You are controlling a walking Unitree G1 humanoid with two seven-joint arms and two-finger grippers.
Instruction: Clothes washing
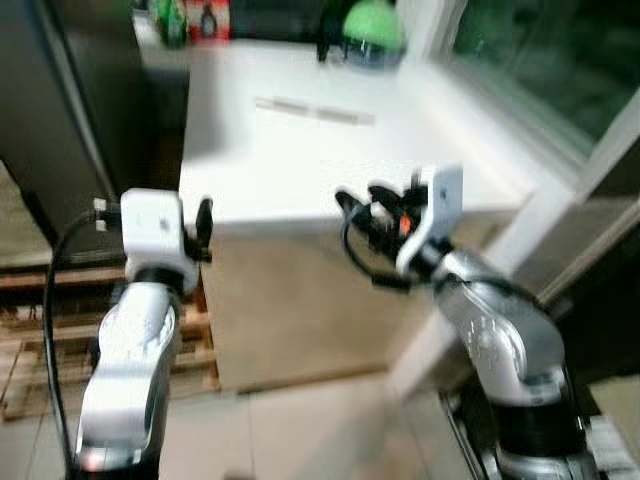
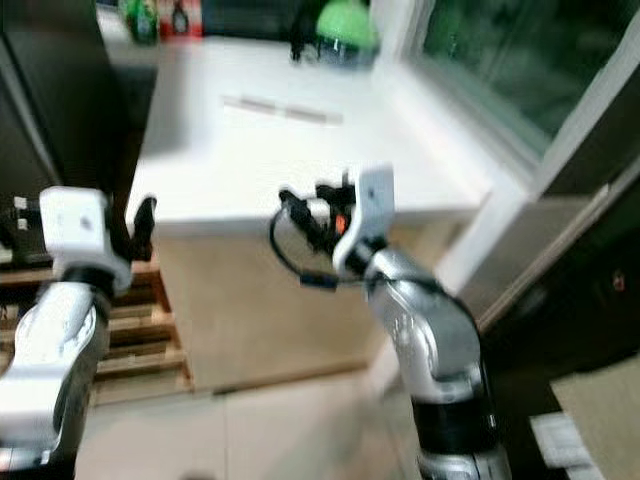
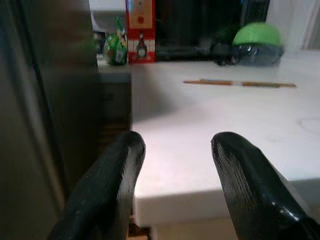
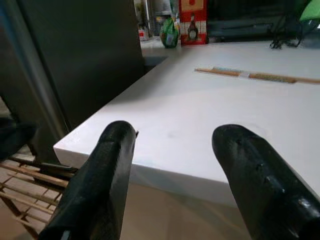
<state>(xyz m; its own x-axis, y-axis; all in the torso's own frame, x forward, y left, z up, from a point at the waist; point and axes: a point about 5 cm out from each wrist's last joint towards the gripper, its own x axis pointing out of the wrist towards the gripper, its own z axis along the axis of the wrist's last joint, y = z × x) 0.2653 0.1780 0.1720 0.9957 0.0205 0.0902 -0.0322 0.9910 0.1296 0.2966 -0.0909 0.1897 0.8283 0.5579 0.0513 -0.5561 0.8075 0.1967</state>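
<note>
A: Where is the washer?

B: The white countertop lies straight ahead of the robot, its near edge level with both raised arms. It looks like a flat, glossy white slab over a beige front panel. I cannot tell from these views that it is a washing machine.

A: Which way does it run?

B: Its long axis runs away from the robot, toward a green helmet-like dome at the far end. A thin wooden stick lies flat on the top, crosswise to that axis, well apart from the near edge.

A: And the grippers?

B: The left gripper hovers at the near left corner, fingers spread with nothing between them. The right gripper hangs before the near edge, jaws likewise parted and empty.

A: Anything else around?

B: A dark tall cabinet stands to the left, with a wooden pallet on the floor beside it. A red box and a green plastic bag sit on a counter behind. A window runs along the right.
</note>
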